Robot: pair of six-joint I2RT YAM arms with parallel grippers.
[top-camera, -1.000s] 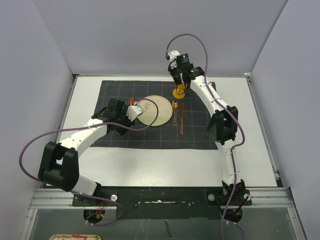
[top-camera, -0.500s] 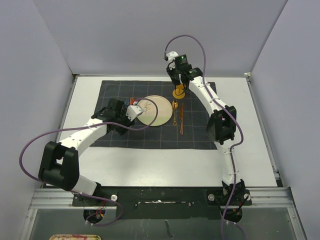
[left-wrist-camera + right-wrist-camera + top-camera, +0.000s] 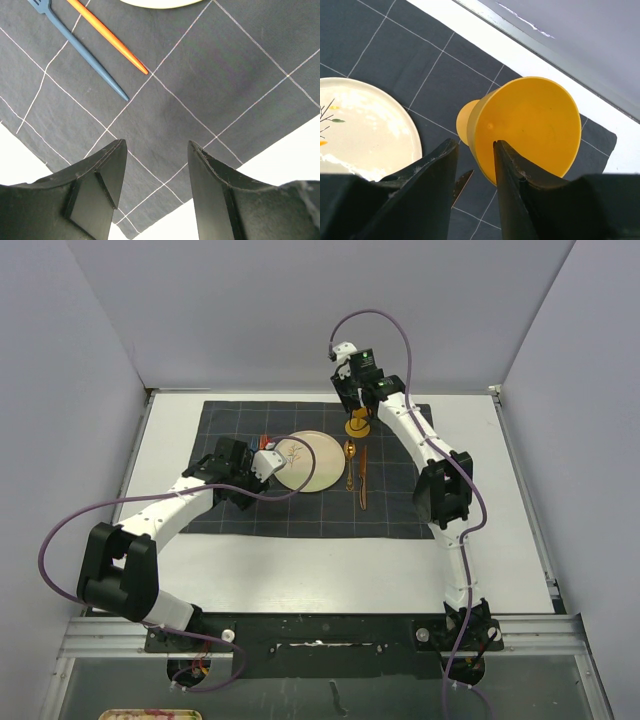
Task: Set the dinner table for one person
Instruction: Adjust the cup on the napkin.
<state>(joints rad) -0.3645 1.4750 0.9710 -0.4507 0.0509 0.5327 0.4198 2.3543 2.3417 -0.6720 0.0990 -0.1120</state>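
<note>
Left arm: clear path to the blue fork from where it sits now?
Probably yes. The left gripper hangs open above the dark cloth, the blue fork lies just ahead of it, nothing between. The orange utensil lies close beside the fork, so pinching one alone may be tight.

Cream plate and yellow goblet sit on grid-lined cloth.

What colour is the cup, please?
The cup is yellow, clearest in the right wrist view.

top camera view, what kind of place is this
Probably a robot lab test cell: plain grey walls box in a white table, and a left arm and right arm are bolted at its near edge.
</note>
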